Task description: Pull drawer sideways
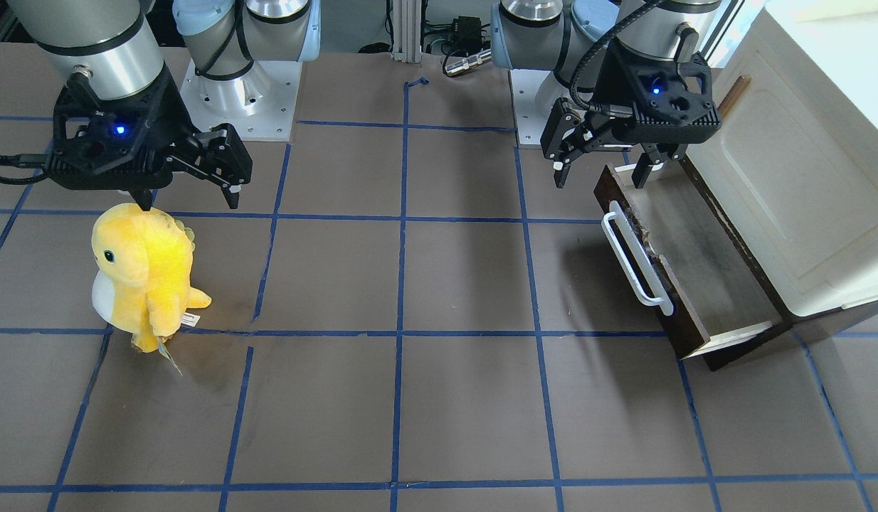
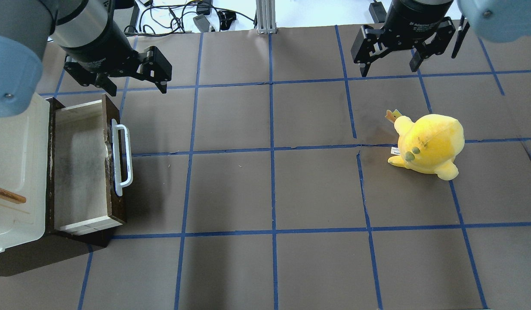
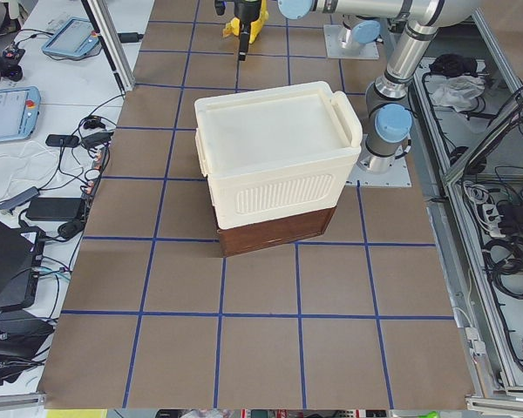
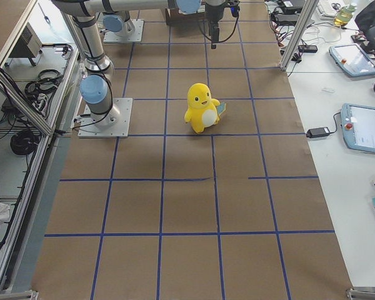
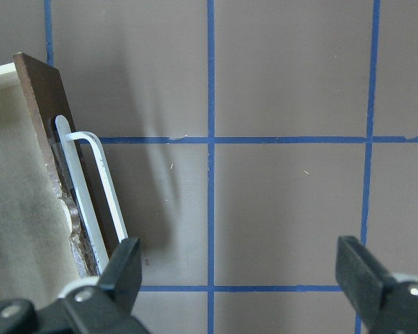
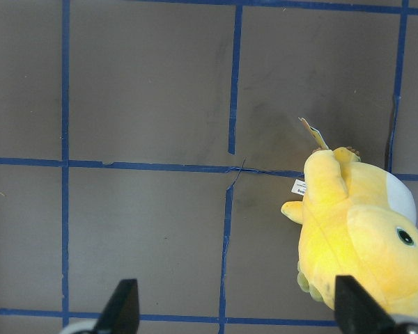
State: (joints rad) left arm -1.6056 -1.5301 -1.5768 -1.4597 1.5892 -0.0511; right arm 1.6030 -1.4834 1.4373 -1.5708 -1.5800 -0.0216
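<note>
Dark wooden drawer (image 2: 114, 142) with chipped rim, glossy white handle (image 2: 122, 159), fuzzy plush toy (image 2: 429, 144), matt tabletop (image 2: 270, 189)

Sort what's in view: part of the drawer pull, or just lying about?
Job: drawer, already pulled out; its white bar handle; left gripper, open; cream-white cabinet it slides from.
Lying about: yellow plush toy; right gripper, open, empty.

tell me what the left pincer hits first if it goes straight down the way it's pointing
Probably the white drawer handle: one finger of the open left pincer hangs over its end. Between the fingers lies only bare table. Depth is unclear.
</note>
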